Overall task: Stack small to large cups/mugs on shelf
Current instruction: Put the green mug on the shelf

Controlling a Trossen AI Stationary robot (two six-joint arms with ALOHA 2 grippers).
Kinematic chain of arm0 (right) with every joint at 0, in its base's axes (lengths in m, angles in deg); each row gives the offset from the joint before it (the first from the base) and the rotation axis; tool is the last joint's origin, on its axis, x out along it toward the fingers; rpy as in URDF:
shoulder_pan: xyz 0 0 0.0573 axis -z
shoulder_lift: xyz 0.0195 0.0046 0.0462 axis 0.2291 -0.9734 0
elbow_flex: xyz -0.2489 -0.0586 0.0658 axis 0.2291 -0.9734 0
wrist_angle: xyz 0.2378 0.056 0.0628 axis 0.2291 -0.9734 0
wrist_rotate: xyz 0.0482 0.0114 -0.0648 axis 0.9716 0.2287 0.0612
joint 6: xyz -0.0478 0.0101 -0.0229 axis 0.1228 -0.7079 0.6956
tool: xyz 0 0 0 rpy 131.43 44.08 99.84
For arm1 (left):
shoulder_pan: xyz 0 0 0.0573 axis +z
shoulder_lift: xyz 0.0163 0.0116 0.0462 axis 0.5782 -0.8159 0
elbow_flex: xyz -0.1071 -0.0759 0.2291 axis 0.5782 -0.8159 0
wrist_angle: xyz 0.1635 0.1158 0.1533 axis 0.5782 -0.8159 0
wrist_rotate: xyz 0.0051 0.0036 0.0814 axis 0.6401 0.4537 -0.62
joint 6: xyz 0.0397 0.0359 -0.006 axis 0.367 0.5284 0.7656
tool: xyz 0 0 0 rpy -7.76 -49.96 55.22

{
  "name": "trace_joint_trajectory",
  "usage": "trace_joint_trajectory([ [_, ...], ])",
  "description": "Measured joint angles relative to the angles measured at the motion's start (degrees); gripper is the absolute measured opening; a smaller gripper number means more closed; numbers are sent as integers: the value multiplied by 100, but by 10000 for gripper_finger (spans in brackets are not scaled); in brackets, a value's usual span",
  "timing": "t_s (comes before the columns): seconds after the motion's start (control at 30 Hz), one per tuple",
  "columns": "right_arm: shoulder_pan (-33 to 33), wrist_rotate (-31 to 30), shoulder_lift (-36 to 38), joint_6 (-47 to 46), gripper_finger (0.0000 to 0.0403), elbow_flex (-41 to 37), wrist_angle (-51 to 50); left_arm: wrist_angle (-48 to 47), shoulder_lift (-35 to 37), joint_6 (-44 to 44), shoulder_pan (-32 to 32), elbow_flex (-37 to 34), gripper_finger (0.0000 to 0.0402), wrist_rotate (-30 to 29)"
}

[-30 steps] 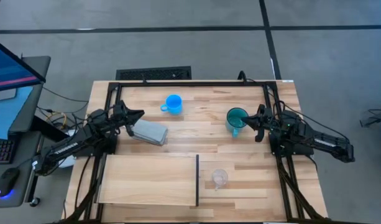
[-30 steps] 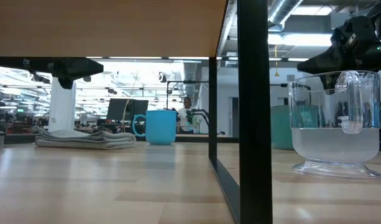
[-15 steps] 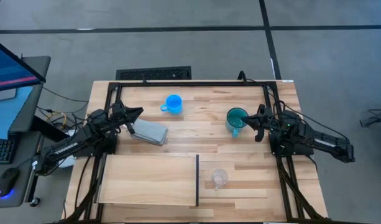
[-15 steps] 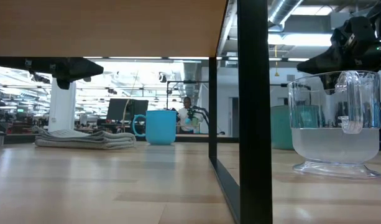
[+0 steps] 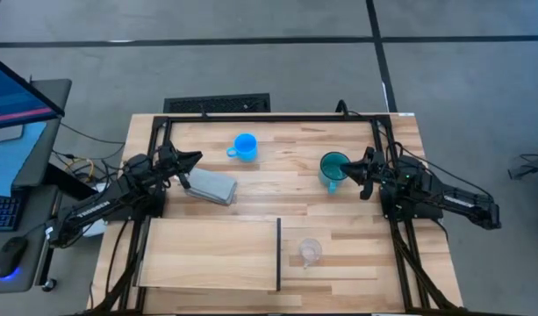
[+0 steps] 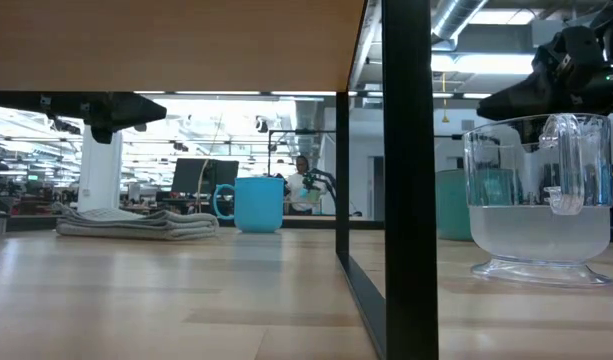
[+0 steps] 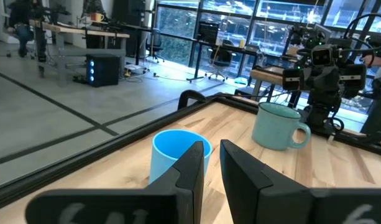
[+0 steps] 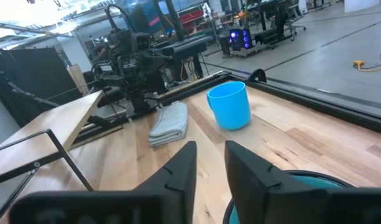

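Note:
The bright-blue mug (image 5: 245, 146) stands on its base at the table's far middle; it also shows in the left wrist view (image 7: 176, 154). The teal mug (image 5: 333, 167) stands at the far right, handle toward the near edge. The clear cup (image 5: 310, 251) stands on the table just right of the shelf (image 5: 207, 254), a light-wood board with a dark right edge. My left gripper (image 5: 195, 161) hovers slightly open over a grey folded cloth (image 5: 211, 186), pointing at the blue mug. My right gripper (image 5: 354, 173) is partly open, just right of the teal mug (image 8: 289, 190), not visibly touching it.
The grey folded cloth lies on the table between my left gripper and the shelf. In the low view the shelf's underside (image 6: 176, 45) and its dark upright edge (image 6: 406, 180) stand in front, with the clear cup (image 6: 541, 215) to their right. A black frame rail (image 5: 269, 118) runs along the far edge.

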Motion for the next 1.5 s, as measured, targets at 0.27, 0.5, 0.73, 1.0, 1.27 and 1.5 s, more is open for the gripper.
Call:
trace_joint_trajectory([
  [0.27,0,2,0,0,161,0,0,-1,2,0,0,0,43,0],
  [0.5,-69,16,0,-309,183,-3,32,0,2,2,0,0,43,0],
  [0.73,-56,-421,0,-404,178,-12,1677,0,0,0,0,0,43,0],
  [1.0,-70,-200,-194,-178,154,966,1951,-71,0,0,0,0,43,-94],
  [1.27,-70,66,-1430,1318,135,2874,784,-120,0,0,0,0,43,-109],
  [1.5,-70,52,-2995,1857,132,4735,-1045,-120,0,0,0,0,43,-109],
])
